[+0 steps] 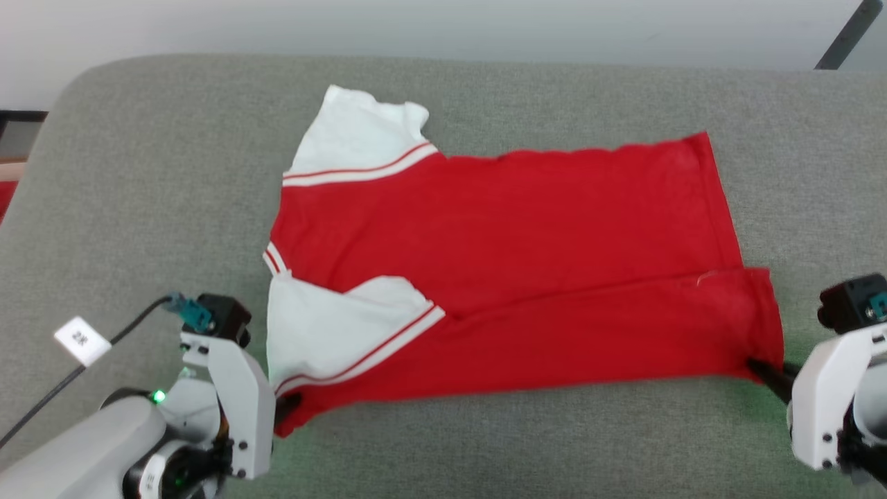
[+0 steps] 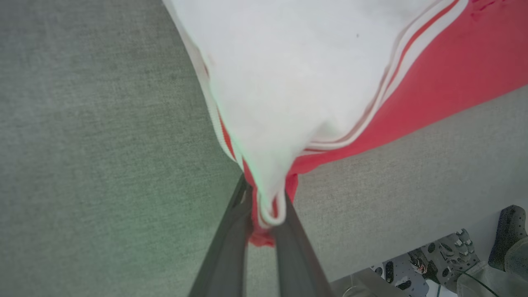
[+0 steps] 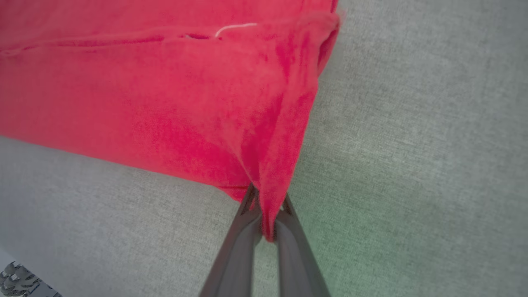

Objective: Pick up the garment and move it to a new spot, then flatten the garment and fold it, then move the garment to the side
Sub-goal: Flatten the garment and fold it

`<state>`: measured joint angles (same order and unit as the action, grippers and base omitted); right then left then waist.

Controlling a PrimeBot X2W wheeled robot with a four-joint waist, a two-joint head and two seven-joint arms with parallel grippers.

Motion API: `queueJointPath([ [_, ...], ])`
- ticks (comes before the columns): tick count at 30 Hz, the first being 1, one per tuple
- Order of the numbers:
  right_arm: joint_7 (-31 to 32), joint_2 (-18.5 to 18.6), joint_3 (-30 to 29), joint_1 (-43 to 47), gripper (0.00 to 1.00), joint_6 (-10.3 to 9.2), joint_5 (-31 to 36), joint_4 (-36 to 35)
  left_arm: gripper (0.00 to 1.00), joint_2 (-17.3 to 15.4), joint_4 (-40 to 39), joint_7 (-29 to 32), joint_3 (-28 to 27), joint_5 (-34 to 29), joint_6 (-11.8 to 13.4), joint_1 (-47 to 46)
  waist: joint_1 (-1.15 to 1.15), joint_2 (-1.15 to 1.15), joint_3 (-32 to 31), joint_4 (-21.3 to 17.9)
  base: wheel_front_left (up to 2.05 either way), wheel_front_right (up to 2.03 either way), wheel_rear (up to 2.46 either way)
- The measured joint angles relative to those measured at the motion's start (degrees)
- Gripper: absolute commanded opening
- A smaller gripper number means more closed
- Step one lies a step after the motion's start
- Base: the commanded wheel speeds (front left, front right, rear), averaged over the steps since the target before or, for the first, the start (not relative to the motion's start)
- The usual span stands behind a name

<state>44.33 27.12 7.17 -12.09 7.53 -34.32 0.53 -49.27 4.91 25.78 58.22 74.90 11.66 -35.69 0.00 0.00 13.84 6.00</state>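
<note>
Garment lies flat mid-frame on the grey cushion. Long axis runs left-right: white sleeves at frame left, hem at frame right.

Left gripper is pinched tight on the lower-left corner, with sleeve trim and red cloth between the fingers. Right gripper is clamped on the lower-right hem corner. Each holds only a thin bunch of fabric.

Key relation: both pinch points sit on the near long edge, with the rest of the shirt up-frame from them. The next move looks like a slight pull down-frame on both corners together, then letting them go. Uneven travel would skew the shirt.
</note>
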Motion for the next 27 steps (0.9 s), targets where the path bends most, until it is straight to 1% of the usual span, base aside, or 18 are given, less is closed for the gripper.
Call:
queueJointPath([
  [7, 3.9, 0.0, -1.4, 5.9, 0.0, -0.01, -0.9, -5.7, 0.0, -2.8, -5.1, 0.9, 0.6, 0.1, 2.9, 2.2, 0.0, 0.0, -0.7, 0.2, 0.0, 0.0, 0.0],
  [12, 5.9, -1.4, -2.2, 9.6, 0.0, -0.01, -0.9, -9.4, 0.0, -3.7, -6.2, 1.2, 0.8, 0.1, 3.9, 3.0, 0.0, 0.0, -0.6, 0.0, 0.0, 0.0, 0.0],
  [17, 6.8, -2.5, -2.7, 10.9, 0.0, -0.01, -0.6, -11.0, 0.0, -3.9, -6.4, 1.4, 0.8, 0.1, 4.6, 3.1, 0.0, 0.0, -0.5, -0.5, 0.0, 0.0, 0.0],
  [18, 7.0, -2.7, -2.7, 11.0, 0.0, -0.01, -0.6, -11.2, 0.07, -3.9, -6.3, 1.4, 0.8, 0.1, 4.6, 3.1, 0.0, 0.0, -0.5, -0.5, 0.0, 0.0, 0.0],
  [20, 6.6, -3.1, -3.0, 11.2, 0.0, -0.01, -0.5, -11.5, 0.42, -3.8, -6.1, 1.1, 0.8, 0.0, 5.0, 3.1, 0.0, 0.0, -0.5, -0.7, 0.0, 0.0, 0.0],
  [21, 6.6, -3.1, -3.0, 11.2, 0.06, -0.01, -0.4, -11.5, 0.67, -3.8, -6.0, 0.9, 0.7, -0.1, 5.1, 3.1, 0.0, 0.0, -0.5, -0.7, 0.0, 0.0, 0.0],
  [22, 6.5, -3.0, -3.0, 11.2, 0.3, -0.01, -0.4, -11.5, 0.78, -3.8, -5.9, 0.9, 0.6, 0.0, 5.1, 3.1, 0.0, 0.0, -0.5, -0.7, 0.0, 0.0, 0.0],
  [23, 6.4, -3.0, -3.0, 11.2, 0.48, -0.01, -0.4, -11.5, 0.88, -3.9, -5.8, 0.8, 0.5, -0.1, 5.3, 3.1, 0.0, 0.0, -0.6, -0.8, 0.0, 0.0, 0.0],
  [24, 6.3, -3.0, -3.1, 11.2, 0.84, -0.01, -0.3, -11.5, 1.0, -4.0, -5.8, 0.9, 0.5, -0.3, 5.5, 3.1, 0.0, 0.0, -0.6, -0.8, 0.0, 0.0, 0.0],
  [25, 6.0, -3.0, -3.2, 11.1, 1.0, -0.01, -0.2, -11.6, 1.0, -4.1, -5.9, 0.9, 0.4, -0.3, 5.6, 3.1, 0.0, 0.0, -0.7, -0.8, 0.0, 0.0, 0.0],
  [27, 5.6, -3.1, -3.4, 10.9, 1.0, -0.01, 0.1, -11.8, 1.0, -4.4, -6.1, 0.9, 0.3, -0.2, 5.9, 3.1, 0.0, 0.0, -0.7, -0.9, 0.0, 0.0, 0.0],
])
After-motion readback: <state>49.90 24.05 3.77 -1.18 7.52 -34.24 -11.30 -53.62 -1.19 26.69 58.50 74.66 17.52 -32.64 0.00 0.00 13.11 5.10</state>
